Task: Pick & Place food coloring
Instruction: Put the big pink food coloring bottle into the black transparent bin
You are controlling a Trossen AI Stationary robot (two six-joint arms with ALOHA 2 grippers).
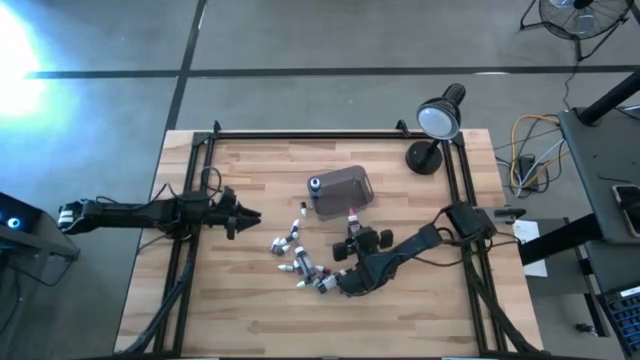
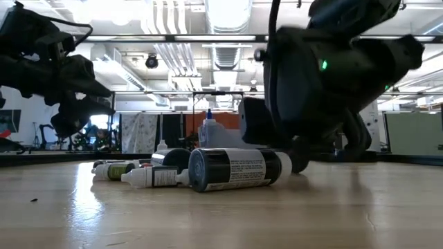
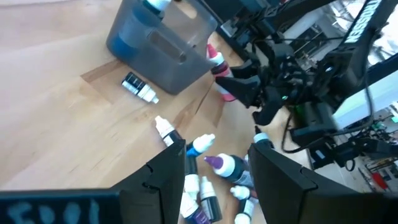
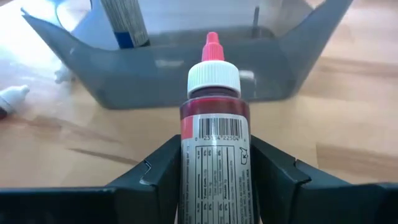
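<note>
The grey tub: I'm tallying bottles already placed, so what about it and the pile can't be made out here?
- Tub contents: one blue-capped bottle shows in the high view; the smoky walls blur anything more.
- Pile count: too small from above; in the low view the front bottles hide those behind.
- Red bottle in the right gripper: its lower body is cut off by the wrist picture's edge.
</note>
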